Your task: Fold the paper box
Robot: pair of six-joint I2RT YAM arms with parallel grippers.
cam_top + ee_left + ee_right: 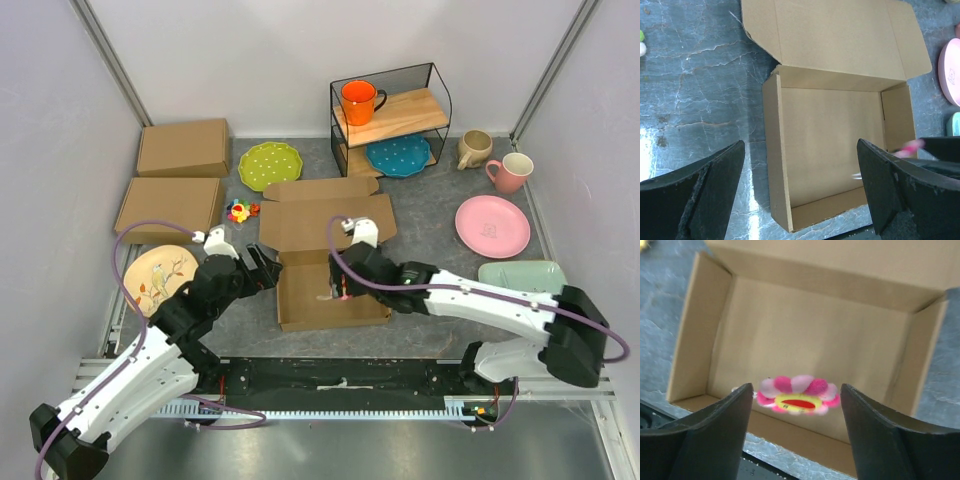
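Left pincer [801,142] is spread empty; right pincer [796,386] is letting go of a flower toy [797,399]. On the paper box [300,290], walls are raised, lid unclosed.

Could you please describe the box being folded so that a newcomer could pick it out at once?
Start at the middle of the grey table, near its front edge. The paper box lies there. Unlike the two closed brown boxes at far left, it is an open tray with its lid laid back.
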